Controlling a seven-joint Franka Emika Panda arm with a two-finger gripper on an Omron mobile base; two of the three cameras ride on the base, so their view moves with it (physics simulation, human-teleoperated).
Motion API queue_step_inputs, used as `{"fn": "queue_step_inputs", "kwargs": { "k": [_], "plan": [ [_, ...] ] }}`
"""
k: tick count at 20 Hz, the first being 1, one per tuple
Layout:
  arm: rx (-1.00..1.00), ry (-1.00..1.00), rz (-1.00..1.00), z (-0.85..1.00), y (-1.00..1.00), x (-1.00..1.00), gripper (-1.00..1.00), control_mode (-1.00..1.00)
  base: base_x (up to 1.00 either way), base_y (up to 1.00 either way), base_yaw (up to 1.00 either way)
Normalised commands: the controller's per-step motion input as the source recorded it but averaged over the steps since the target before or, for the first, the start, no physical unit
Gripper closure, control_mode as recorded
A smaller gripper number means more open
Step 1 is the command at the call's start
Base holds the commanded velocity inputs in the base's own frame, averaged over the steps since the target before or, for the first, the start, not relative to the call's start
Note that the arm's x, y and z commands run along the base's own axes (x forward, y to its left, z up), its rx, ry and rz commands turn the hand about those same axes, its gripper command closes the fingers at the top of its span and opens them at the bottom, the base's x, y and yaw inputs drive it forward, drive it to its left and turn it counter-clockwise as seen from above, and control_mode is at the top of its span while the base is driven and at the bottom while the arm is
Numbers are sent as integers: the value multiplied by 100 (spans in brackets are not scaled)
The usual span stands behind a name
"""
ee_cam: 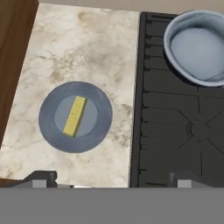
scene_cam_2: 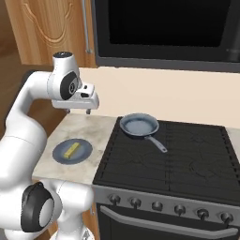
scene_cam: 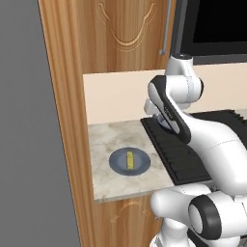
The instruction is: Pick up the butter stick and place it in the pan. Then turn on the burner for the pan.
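The butter stick (ee_cam: 75, 116) (scene_cam_2: 71, 150) (scene_cam: 130, 160), a small pale-yellow bar, lies on a flat grey-blue plate (ee_cam: 48, 127) (scene_cam_2: 84, 152) (scene_cam: 118, 161) on the marble counter left of the cooktop. The pan (scene_cam_2: 139, 125) (ee_cam: 199, 46) is empty. It sits on the rear-left burner (scene_cam_2: 117, 136) (ee_cam: 153, 48), its thin handle pointing to the front right. My gripper (scene_cam_2: 78, 112) (ee_cam: 111, 179) hangs open well above the counter, behind the plate and left of the pan, holding nothing. In the left base view my own arm covers the pan.
A row of knobs (scene_cam_2: 157, 205) lines the stove front. A tall wooden cabinet (scene_cam: 67, 120) closes the counter's left side. A dark microwave (scene_cam_2: 164, 28) hangs above the cooktop (scene_cam_2: 187, 159). The counter (ee_cam: 83, 48) is narrow.
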Motion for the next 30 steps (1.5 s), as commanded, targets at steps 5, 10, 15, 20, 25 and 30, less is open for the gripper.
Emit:
{"fn": "queue_step_inputs", "kwargs": {
  "k": [5, 10, 15, 20, 25, 30],
  "plan": [
    [0, 0, 0, 0, 0, 0, -100, 100, 32, 49, -1],
    [0, 0, 0, 0, 0, 0, -100, 100, 26, 49, 0],
    [0, 0, 0, 0, 0, 0, -100, 100, 0, 49, 0],
    [0, 0, 0, 0, 0, 0, -100, 100, 20, 23, 0],
    [0, 0, 0, 0, 0, 0, -100, 100, 31, 15, 0],
    [0, 0, 0, 0, 0, 0, -100, 100, 19, 4, 0]
  ]
}}
